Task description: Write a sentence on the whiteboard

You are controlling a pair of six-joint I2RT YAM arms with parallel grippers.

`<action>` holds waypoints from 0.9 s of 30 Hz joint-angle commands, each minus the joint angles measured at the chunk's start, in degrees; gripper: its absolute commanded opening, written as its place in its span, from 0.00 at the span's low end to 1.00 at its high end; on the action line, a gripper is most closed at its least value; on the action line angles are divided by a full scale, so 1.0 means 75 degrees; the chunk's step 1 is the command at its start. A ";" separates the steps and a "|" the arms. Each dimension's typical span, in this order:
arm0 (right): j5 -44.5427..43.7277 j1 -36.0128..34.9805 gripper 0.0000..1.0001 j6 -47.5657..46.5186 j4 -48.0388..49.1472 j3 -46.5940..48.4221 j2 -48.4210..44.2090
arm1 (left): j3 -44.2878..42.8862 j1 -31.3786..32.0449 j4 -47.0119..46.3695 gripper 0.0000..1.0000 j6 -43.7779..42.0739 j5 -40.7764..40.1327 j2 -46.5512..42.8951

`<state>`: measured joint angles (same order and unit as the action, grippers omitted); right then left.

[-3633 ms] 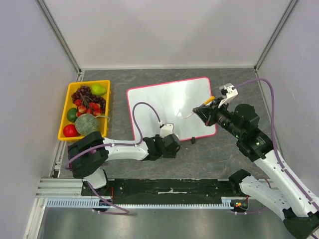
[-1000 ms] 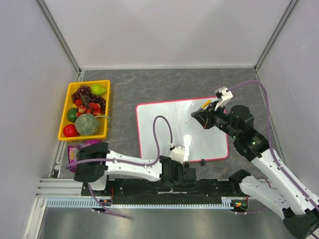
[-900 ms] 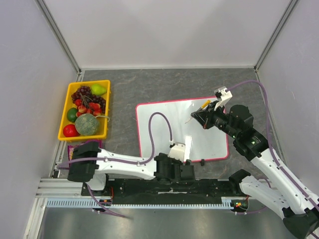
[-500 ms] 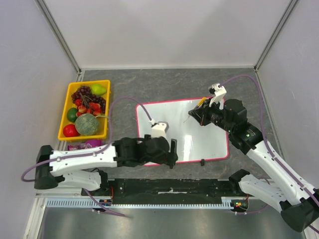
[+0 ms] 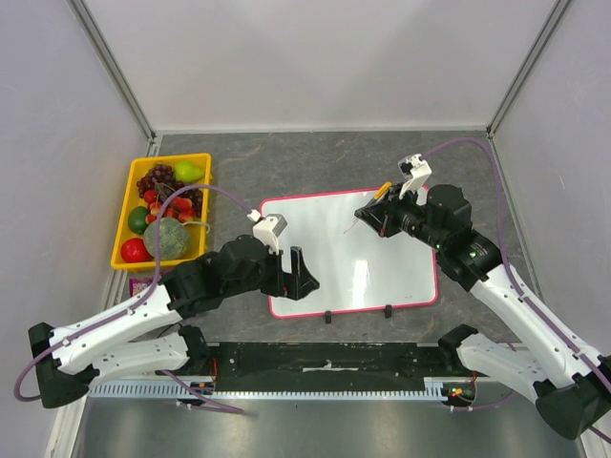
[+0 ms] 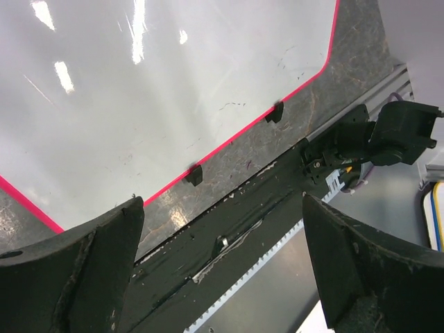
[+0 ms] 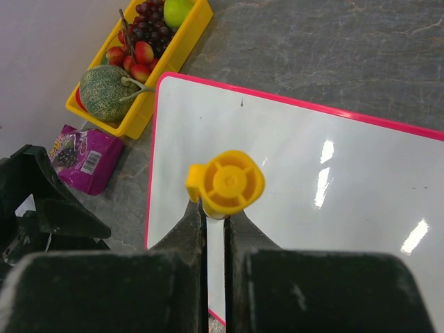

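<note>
1 whiteboard (image 5: 377,253) underlies left end effector (image 6: 222,205), spread wide, and right end effector (image 7: 215,218) clamping marker (image 7: 226,183).

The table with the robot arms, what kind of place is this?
Probably a robot test booth: plain white walls box in a grey table, two arms are bolted to a rail at its edge, and a whiteboard and fruit tray sit out as props.

Whiteboard (image 5: 368,262) white, pink-red rimmed; tray (image 5: 170,158) yellow; marker (image 7: 225,184) yellow-capped.
</note>
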<state>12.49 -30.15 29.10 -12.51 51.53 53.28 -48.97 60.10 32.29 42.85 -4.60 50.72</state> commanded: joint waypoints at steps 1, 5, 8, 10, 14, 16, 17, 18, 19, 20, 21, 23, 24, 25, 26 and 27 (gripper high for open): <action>0.0665 0.0001 0.00 0.0035 0.0309 0.0582 0.0291 | 0.0189 -0.0220 -0.0718 1.00 -0.0452 0.0847 -0.0024; 0.0725 0.0001 0.00 -0.0247 0.0309 0.0408 0.0186 | 0.0494 -0.0383 -0.1387 1.00 -0.0230 0.1257 0.0127; 0.0678 0.0001 0.00 -0.0294 0.0414 0.0197 0.0174 | 0.0413 -0.0489 -0.1272 1.00 -0.0054 0.1375 0.0350; 0.0748 0.0012 0.00 -0.0294 0.0450 0.0161 0.0290 | 0.0319 -0.0559 -0.1142 1.00 -0.0053 0.1352 0.0421; 0.0890 0.0012 0.00 -0.0575 0.0438 0.0231 0.0630 | 0.0260 -0.1038 -0.1083 1.00 -0.0147 0.1503 0.0479; 0.0784 0.0047 0.00 -0.0704 0.0403 0.0313 0.0759 | 0.0225 -0.1518 -0.1176 1.00 -0.0298 0.1959 0.0631; 0.0761 0.0048 0.00 -0.0751 0.0414 0.0348 0.0818 | 0.0213 -0.1834 -0.1293 1.00 -0.0439 0.2251 0.0713; 0.0679 0.0048 0.00 -0.0798 0.0426 0.0383 0.0876 | 0.0201 -0.2115 -0.1445 1.00 -0.0637 0.2567 0.0888; 0.0597 0.0048 0.00 -0.0810 0.0415 0.0407 0.0947 | 0.0132 -0.2501 -0.1574 1.00 -0.0790 0.2918 0.1087; 0.0585 0.0048 0.00 -0.0810 0.0438 0.0453 0.1052 | -0.0008 -0.2830 -0.1691 1.00 -0.0966 0.3328 0.1367; 0.0596 0.0048 0.00 -0.0822 0.0450 0.0512 0.1157 | -0.0195 -0.3181 -0.1727 1.00 -0.1141 0.3587 0.1683; 0.0503 0.0048 0.00 -0.0798 0.0415 0.0582 0.1333 | -0.0932 -0.3616 -0.1390 0.99 -0.1644 0.3683 0.2352; 0.0502 0.0059 0.00 -0.0764 0.0415 0.0629 0.1380 | -0.1365 -0.3804 -0.1179 0.98 -0.1902 0.3788 0.2633; 0.0502 0.0059 0.00 -0.0705 0.0426 0.0664 0.1439 | -0.1914 -0.4003 -0.0991 0.98 -0.2114 0.3917 0.2833; 0.0549 0.0059 0.00 -0.0635 0.0426 0.0676 0.1463 | -0.2140 -0.4225 -0.0850 0.98 -0.2278 0.4115 0.3044; 0.0584 0.0059 0.00 -0.0553 0.0496 0.0688 0.1474 | -0.2491 -0.4460 -0.0663 0.98 -0.2431 0.4280 0.3185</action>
<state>17.26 -30.02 24.43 -11.25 53.23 63.83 -56.99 31.51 25.39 33.89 19.42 71.77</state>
